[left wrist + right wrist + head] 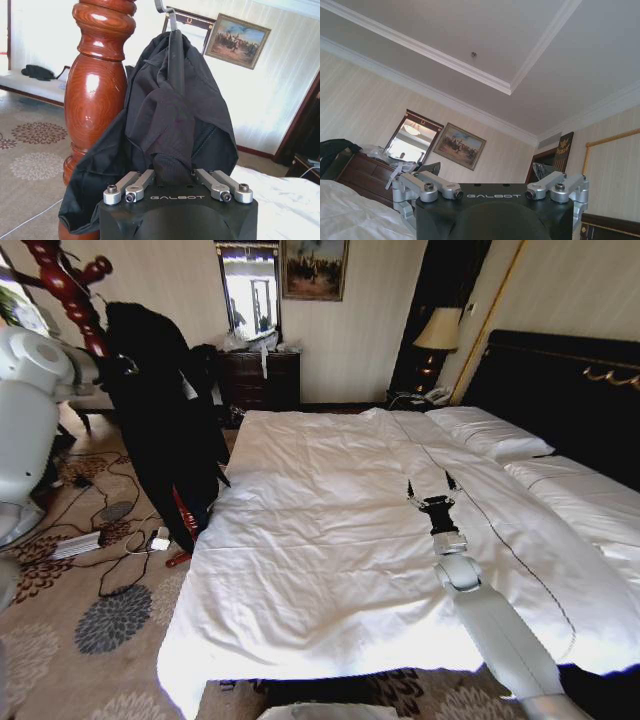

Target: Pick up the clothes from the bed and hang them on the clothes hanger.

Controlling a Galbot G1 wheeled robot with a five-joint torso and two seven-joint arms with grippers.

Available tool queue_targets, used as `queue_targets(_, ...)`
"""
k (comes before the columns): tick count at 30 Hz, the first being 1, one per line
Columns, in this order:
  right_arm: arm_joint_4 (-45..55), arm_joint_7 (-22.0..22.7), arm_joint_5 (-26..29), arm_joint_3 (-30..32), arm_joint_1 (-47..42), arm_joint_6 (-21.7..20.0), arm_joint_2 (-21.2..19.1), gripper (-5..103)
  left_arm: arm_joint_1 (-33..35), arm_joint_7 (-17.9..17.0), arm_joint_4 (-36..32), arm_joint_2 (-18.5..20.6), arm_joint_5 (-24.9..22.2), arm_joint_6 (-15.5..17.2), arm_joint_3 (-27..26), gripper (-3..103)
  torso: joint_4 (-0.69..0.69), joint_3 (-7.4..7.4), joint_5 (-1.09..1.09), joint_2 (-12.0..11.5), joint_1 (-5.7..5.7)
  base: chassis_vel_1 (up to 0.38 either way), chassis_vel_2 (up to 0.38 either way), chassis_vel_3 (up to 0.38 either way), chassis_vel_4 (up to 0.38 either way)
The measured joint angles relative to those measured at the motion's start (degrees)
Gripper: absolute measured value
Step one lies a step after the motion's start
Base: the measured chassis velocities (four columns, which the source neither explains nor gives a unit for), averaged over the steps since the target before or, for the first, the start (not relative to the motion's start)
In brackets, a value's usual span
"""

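Clothes (pixel 160 420) are up on the clothes hanger (pixel 70 290) at the left side of the room, draped down along the reddish-brown pole as one long black mass that reaches close to the carpet. From the left wrist view, the black fabric (pixel 170 110) hangs right beside the glossy turned pole (pixel 97 85), touching it, and a dark hanger runs up from the bundle to a hook at the top.

Left pincer (pixel 172 172) is right up against the garment. Its linkage bars angle inward and a fold of the black cloth sits bunched between them, so it looks pinched on the fabric, though the fingertips themselves are buried in cloth. In the head view the white left arm is raised at the far left, with its end in front of the hanging garment.

Right pincer (pixel 432 490) is stretched out over the middle of the bed (pixel 330 570), low over the white sheet, fingers spread apart with nothing between them. Its wrist camera points up at the ceiling, with the linkage bars set wide.

Past the foot of the bed there's a dark dresser (pixel 260 378) with a mirror, and a framed painting (pixel 315 268) on the wall.
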Motion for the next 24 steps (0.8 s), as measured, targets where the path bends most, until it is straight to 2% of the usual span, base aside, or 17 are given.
queue_targets(6, 0.3, -0.1, 0.0, 0.8, -0.8, 0.5, -0.2, 100, 0.7, -1.0, -0.8, 0.7, -0.9, 0.0, -0.1, 19, 0.01, 0.0, 0.0, 0.0, -0.01, 0.0, 0.0, 0.0, 0.0)
queue_targets(14, 0.4, -0.2, 0.1, 1.3, -1.2, 1.0, -0.4, 100, 4.3, -3.1, -5.4, 3.5, -3.2, 0.0, -2.3, 19, 0.02, -0.01, 0.0, 0.0, -0.01, 0.0, 0.0, 0.0, 0.0)
queue_targets(24, 0.7, -0.2, 0.1, 0.8, -1.0, 1.0, -0.1, 100, 2.1, -1.8, -1.8, 2.2, -3.2, 0.1, -0.5, 19, 0.02, 0.0, 0.0, 0.0, 0.0, 0.0, 0.0, 0.0, 0.0)
